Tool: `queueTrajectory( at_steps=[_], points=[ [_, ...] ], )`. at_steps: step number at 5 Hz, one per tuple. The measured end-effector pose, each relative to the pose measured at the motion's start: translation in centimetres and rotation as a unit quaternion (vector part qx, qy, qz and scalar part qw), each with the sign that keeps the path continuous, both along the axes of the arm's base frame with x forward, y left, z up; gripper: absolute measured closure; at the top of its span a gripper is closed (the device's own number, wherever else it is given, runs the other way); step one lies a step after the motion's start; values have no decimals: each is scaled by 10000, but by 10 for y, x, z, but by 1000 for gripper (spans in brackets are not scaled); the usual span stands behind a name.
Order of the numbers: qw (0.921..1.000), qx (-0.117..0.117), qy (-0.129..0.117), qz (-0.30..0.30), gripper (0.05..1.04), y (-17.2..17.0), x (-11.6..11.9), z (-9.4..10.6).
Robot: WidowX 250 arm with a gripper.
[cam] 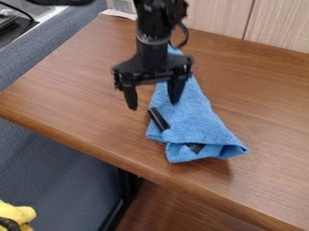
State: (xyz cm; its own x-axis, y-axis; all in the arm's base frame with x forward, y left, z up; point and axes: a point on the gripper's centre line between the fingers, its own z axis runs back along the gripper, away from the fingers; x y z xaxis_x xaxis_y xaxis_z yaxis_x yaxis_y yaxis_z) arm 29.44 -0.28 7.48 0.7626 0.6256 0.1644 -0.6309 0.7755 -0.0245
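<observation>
- Cloth: a blue cloth (204,121) is laid on the brown wooden table (84,81), near its front edge. It is bunched and folded, narrow at the end behind the gripper and wide toward the front edge. The wide end is folded over on itself.
- Black stick: a short black stick (158,119) is seated at a slant against the cloth's left side in the view, with its lower end on the cloth.
- Dark piece: a small dark piece (195,147) is partly covered by the front fold; its kind cannot be told.
- Gripper: the black gripper (153,105) is held over the upper part of the cloth, pointed downward. The jaws are spread wide apart. Whether the cloth is touched cannot be told.
- Surroundings: the table is bordered at the back by pale wooden panels (278,27) and at the left by a blue-grey partition (54,158). A yellow object (17,213) is located at the lower left corner.
</observation>
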Motion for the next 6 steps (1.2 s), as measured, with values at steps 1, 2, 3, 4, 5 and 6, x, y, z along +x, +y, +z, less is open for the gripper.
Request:
queueTrajectory(
  at_steps=[1, 2, 3, 4, 5, 6],
  points=[
    [9999, 43, 165, 7, 83, 1, 4, -9],
    [9995, 61, 295, 132, 83, 5, 4, -18],
    [9992, 88, 298, 250, 83, 13, 4, -18],
    [9991, 96, 294, 288, 134, 14, 4, -17],
    [9990, 137, 216, 368, 417, 15, 6, -17],
    [9988, 154, 214, 410, 721, 15, 5, -18]
  ],
)
